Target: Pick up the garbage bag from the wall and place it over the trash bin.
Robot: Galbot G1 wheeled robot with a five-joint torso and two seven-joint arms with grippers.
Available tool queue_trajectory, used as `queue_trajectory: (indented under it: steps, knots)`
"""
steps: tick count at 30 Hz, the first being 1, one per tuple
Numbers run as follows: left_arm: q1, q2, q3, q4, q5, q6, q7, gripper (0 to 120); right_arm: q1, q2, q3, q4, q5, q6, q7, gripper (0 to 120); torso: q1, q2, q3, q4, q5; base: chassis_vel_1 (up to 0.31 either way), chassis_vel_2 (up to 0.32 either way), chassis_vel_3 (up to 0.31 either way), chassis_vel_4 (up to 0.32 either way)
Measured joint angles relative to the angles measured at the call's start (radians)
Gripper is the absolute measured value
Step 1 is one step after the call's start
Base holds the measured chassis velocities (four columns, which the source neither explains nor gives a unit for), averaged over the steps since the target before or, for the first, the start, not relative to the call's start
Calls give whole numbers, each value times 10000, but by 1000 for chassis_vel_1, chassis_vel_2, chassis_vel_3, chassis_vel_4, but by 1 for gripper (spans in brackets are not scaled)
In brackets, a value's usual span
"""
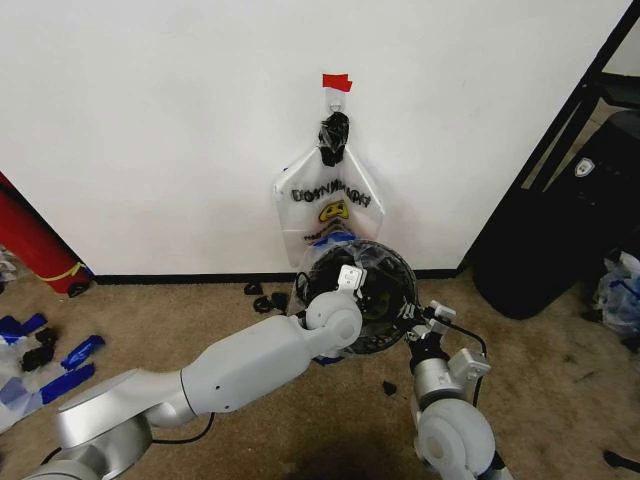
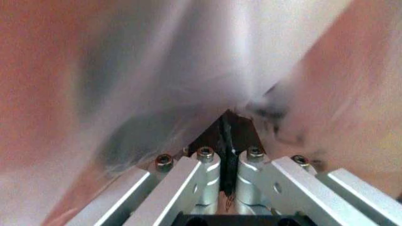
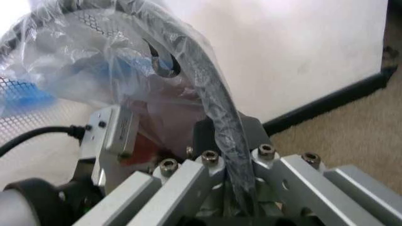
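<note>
The garbage bag [image 1: 318, 262] shows as clear film with blue tape, draped on the trash bin [image 1: 385, 292] at lower centre of the head view, on the floor just in front of the wall [image 1: 150, 120]. In the right wrist view the film [image 3: 94, 61] lies over the mesh side and inside the bin's black rim [image 3: 207, 80], with blue showing through.

A second printed bag [image 1: 330, 200] hangs flat on the wall right above the bin, from a hook [image 1: 337, 100] under a red tape piece [image 1: 336, 82].

The left gripper [image 1: 345, 290] is down inside the bin's mouth, its arm coming in from the lower left of the frame. In its own wrist view the left gripper [image 2: 227, 136] has its fingers together on a pinch of the film, which fans out ahead of the tips.

The right gripper [image 1: 418, 322] is at the rim's lower-right side. In its own view the right gripper [image 3: 236, 141] is clamped on the rim, which runs between the fingers and curves away to the upper left.

Key relation: the left gripper is inside the round mouth and the right one on its rim, with the bag between them. Both grippers are holding the film. Judgement: the bag looks mostly on, and any remaining spread would run across the mouth from the left grip. Rim coverage on the far, wall side cannot be told.
</note>
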Motion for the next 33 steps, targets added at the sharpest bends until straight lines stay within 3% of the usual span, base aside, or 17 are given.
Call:
queue_trajectory:
  steps: [21, 29, 33]
  knots:
    - [-35, 74, 336, 66, -41, 382, -96, 0, 67, 6, -70, -14, 610, -235, 205, 0, 0, 0, 0, 1, 0, 0, 0, 0, 0]
    - [-61, 696, 436, -1350, -479, 512, -164, 0, 279, -2, -11, -452, 242, -134, 215, 0, 0, 0, 0, 1, 0, 0, 0, 0, 0]
    - [-24, 737, 546, -1556, -636, 668, -190, 0, 257, 18, -54, -428, 158, -117, 226, 0, -1, 0, 0, 0, 0, 0, 0, 0, 0]
